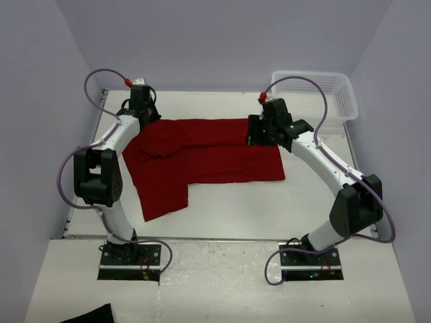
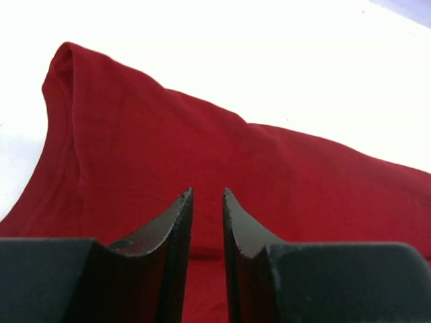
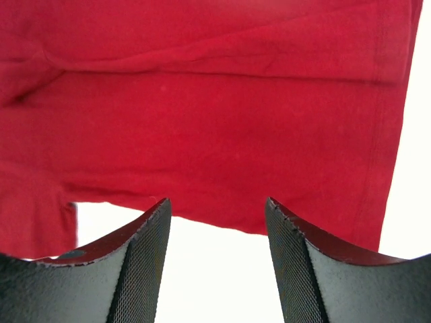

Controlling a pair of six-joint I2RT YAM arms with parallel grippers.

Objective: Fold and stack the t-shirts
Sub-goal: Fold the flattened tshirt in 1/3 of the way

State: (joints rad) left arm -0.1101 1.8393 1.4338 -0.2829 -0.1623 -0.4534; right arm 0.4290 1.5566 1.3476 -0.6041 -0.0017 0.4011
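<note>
Currently the red t-shirt (image 1: pixel 202 158) lies partly folded on the table (image 1: pixel 269 208), nearer its far edge. The left gripper (image 2: pixel 205 195), at the shirt's far left corner, is barely parted and holds nothing. The right gripper (image 3: pixel 217 202), over the shirt's right end, gapes wide and empty.

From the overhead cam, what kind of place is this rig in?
Probably a lab test cell, not a home: plain pale walls box in a white table, left arm and right arm bolted at its near edge, with a red t-shirt and mesh basket as props.
</note>
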